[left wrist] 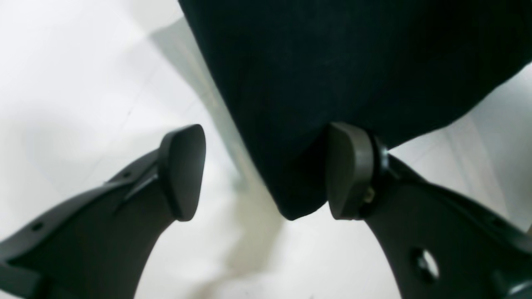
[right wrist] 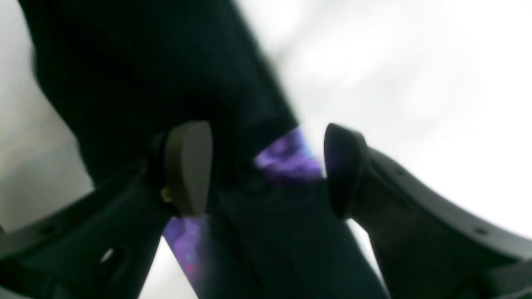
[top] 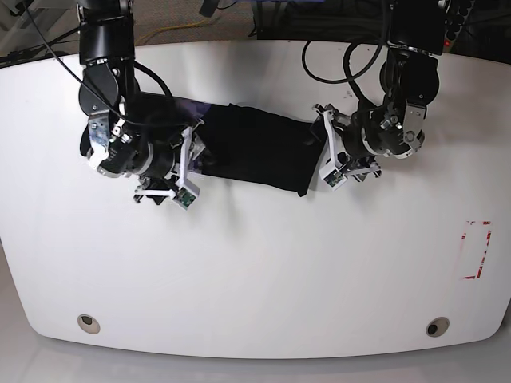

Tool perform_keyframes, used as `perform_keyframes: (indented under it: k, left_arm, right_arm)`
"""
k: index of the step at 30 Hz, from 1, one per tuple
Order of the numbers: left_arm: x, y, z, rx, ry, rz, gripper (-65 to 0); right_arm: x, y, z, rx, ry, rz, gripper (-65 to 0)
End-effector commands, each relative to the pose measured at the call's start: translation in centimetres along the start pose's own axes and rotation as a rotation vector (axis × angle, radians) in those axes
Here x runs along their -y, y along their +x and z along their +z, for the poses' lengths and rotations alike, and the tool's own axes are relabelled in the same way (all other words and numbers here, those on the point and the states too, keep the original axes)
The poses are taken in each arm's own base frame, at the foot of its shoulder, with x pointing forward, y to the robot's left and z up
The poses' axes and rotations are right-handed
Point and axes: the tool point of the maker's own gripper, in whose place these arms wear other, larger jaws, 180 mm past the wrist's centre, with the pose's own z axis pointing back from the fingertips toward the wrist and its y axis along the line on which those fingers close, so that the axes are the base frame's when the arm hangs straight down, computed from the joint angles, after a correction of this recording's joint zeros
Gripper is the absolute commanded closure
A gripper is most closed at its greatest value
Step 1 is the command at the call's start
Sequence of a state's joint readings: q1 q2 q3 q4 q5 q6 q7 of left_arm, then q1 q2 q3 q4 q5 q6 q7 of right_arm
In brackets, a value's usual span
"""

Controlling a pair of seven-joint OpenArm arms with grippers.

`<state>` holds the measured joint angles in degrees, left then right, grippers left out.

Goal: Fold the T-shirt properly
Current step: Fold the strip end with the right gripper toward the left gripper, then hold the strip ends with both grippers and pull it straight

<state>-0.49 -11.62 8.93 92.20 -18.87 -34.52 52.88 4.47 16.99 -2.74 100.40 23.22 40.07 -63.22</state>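
The T-shirt point(top: 255, 148) lies as a black folded band on the white table point(top: 255, 271), stretched between my two arms. In the left wrist view my left gripper point(left wrist: 266, 170) stands open, and a corner of the T-shirt point(left wrist: 332, 62) reaches down between its fingers, close against the right pad point(left wrist: 345, 170). In the base view the left gripper point(top: 323, 159) sits at the cloth's right end. My right gripper point(right wrist: 268, 166) is open too, with black cloth point(right wrist: 145, 62) and a purple print patch point(right wrist: 286, 158) between its pads. It is over the cloth's middle.
A red rectangular mark point(top: 477, 249) is on the table at the right. Two round fittings point(top: 85, 322) point(top: 435, 326) sit near the front edge. Cables run behind the table's far edge.
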Motion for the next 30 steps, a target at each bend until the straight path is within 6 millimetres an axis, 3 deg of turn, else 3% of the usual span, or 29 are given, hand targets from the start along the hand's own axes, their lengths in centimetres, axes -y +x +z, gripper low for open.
perform_keyframes:
  k: [1,6,10,13,18,21,24,27,30]
  left_arm:
    - [-0.5,2.5,1.1,0.072,0.025,-0.037,-41.0]
    - [0.0,5.3,2.9,0.150,0.053,-0.102,-41.0]
    - [1.2,7.6,3.2,0.215,0.044,-0.114,-41.0]
    - [2.1,8.2,2.7,0.231,0.022,-0.099,-41.0]
    - [4.4,7.6,0.4,0.183,-0.059,-0.120,-40.8]
    - [5.0,6.5,-0.7,0.142,-0.091,-0.112,-40.8]
    - [4.7,5.5,-1.3,0.115,-0.095,-0.088,-40.8]
    - [3.6,2.9,-2.1,0.041,-0.097,-0.058,-40.8]
    - [3.3,2.0,-2.3,0.018,-0.097,-0.048,-40.8]
  right_arm:
    - [2.1,1.8,2.7,0.062,-0.092,0.021,-40.1]
    - [5.9,0.4,5.8,0.093,-0.191,-0.107,-40.1]
    - [8.4,-2.6,7.9,0.200,-0.183,-0.342,-40.7]
    - [10.3,-5.6,8.9,0.278,-0.163,-0.544,-40.9]
    - [12.4,-11.5,10.5,0.367,-0.153,-0.848,-40.9]
    - [13.1,-14.7,12.3,0.357,-0.207,-0.926,-40.9]
    - [13.1,-16.3,13.3,0.339,-0.238,-0.947,-40.9]
    - [12.8,-18.1,14.2,0.299,-0.261,-0.957,-40.9]
    - [12.1,-19.4,14.5,0.281,-0.272,-0.978,-40.9]
